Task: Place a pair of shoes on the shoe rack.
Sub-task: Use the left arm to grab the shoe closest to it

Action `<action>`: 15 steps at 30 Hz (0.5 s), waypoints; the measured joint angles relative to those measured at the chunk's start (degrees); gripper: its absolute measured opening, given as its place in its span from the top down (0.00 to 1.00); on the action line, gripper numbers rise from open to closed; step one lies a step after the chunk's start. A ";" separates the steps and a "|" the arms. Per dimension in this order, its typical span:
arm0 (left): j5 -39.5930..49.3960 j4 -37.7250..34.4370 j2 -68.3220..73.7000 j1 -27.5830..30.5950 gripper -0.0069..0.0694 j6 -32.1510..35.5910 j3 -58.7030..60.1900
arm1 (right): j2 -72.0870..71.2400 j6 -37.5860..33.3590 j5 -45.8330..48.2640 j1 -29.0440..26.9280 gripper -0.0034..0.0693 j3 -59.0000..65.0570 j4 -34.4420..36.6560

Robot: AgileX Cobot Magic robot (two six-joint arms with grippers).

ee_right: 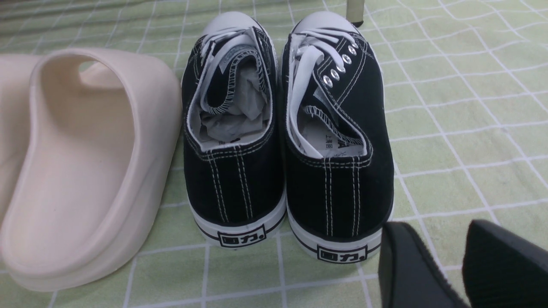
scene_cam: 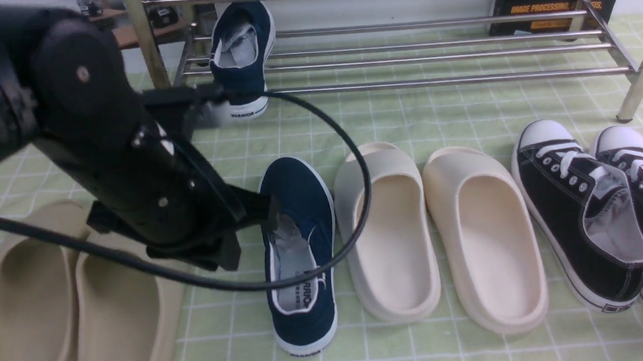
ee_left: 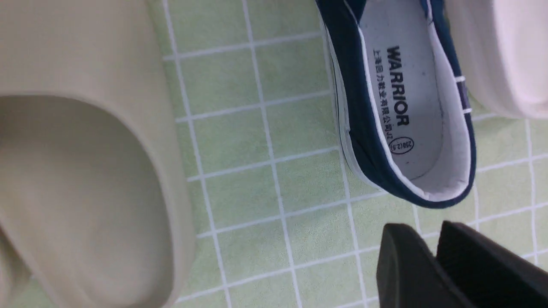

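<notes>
Left gripper (ee_left: 421, 241) almost closed, empty, beside navy shoe (ee_left: 402, 98), right gripper (ee_right: 441, 241) open, empty.

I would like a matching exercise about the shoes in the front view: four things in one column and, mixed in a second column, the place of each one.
Things
1. beige slippers
2. black lace-up sneakers
3. navy shoe in the row
4. other navy shoe

Places
A. propped toe-up on the lower bars of the shoe rack
B. right end of the row
C. left end of the row
D. flat on the cloth, between a beige slipper and a cream slipper

Pairs: 1-C, 2-B, 3-D, 4-A
</notes>
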 joint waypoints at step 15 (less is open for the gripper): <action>-9.33 -5.42 13.83 0.00 0.36 1.36 0.54 | 0.00 0.00 0.00 0.00 0.62 0.00 0.00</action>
